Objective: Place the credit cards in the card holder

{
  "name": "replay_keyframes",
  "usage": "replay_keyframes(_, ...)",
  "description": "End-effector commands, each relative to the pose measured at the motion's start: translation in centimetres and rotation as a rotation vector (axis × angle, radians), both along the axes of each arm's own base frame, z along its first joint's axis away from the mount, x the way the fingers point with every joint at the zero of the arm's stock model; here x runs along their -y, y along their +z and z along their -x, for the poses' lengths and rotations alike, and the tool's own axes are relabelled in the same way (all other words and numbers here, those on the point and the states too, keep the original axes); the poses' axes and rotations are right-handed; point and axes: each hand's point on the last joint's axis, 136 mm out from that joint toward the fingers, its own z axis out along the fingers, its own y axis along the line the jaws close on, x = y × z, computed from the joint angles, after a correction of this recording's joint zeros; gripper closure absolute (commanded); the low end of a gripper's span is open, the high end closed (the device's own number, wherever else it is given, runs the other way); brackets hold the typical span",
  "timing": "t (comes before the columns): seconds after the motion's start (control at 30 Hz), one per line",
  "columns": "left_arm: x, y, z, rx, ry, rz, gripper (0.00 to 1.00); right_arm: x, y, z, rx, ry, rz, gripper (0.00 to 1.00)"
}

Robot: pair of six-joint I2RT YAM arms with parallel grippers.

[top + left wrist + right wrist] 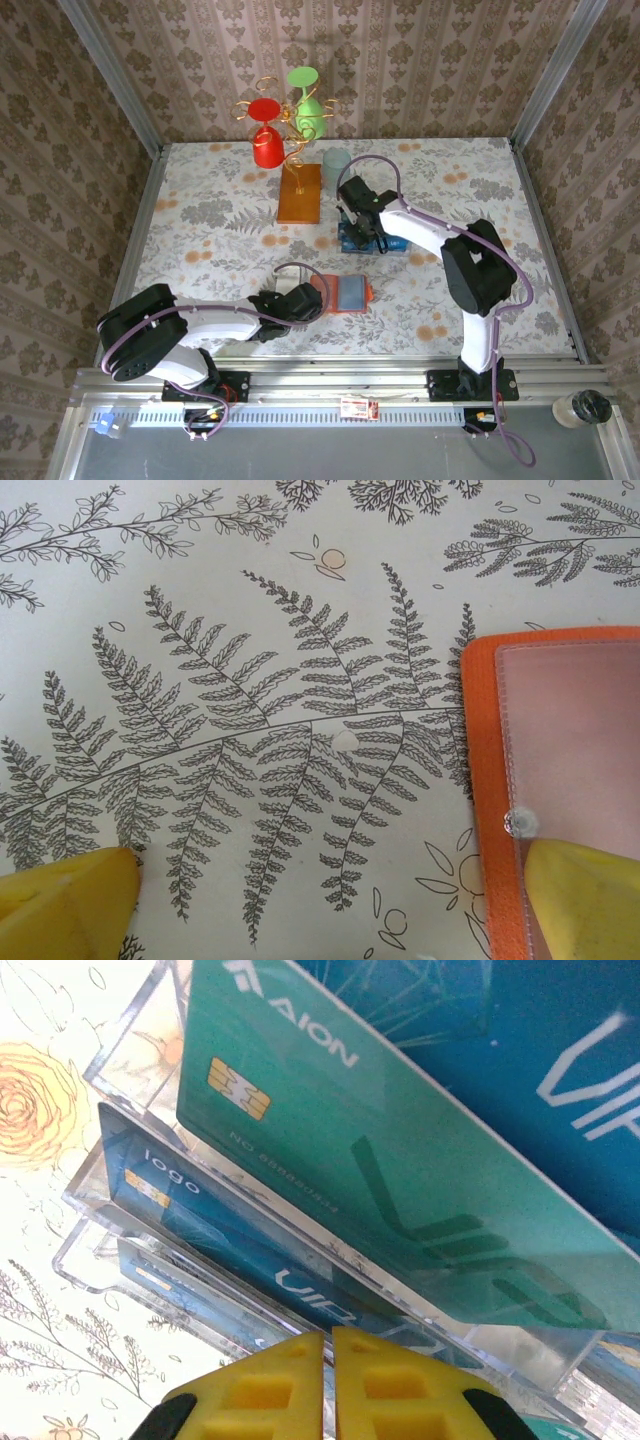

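Clear rack (95, 1210) w/ credit cards (380, 1160), gold stand (299, 190) nr it

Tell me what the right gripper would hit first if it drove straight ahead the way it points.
Most likely the clear tiered rack, at the lower tier holding a blue card, straight ahead of the right gripper. Whether plastic lip or card comes first is unclear.

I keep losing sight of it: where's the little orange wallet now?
From above, the card holder lies flat near the front middle of the table, right beside the left end effector, with the rack of credit cards farther back.
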Motion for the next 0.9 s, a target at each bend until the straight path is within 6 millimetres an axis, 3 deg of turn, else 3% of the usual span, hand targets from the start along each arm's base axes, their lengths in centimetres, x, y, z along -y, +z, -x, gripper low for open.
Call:
replay_keyframes(0.0,-0.3,-0.2,-0.2,0.007,-0.002,-0.021,0.0,0.5,-0.5,2.3,-0.089,-0.001,-0.01,0.84)
replay_keyframes(0.1,-0.3,-0.2,-0.2,0.008,0.001,-0.019,0.0,-0.1,-0.4,2.4,-0.094,0.023,-0.017,0.7)
replay_keyframes(0.23,-0.3,-0.2,-0.2,0.008,0.002,-0.016,0.0,-0.7,-0.7,2.4,-0.1,0.064,-0.001,0.63)
replay_keyframes(0.47,-0.3,-0.2,-0.3,0.008,0.002,-0.014,0.0,-1.7,-1.0,2.5,-0.071,0.167,0.096,0.63)
replay_keyframes(0.87,-0.1,-0.3,-0.3,0.003,-0.001,-0.012,0.0,-1.5,-0.2,1.6,0.001,0.247,0.21,0.64)
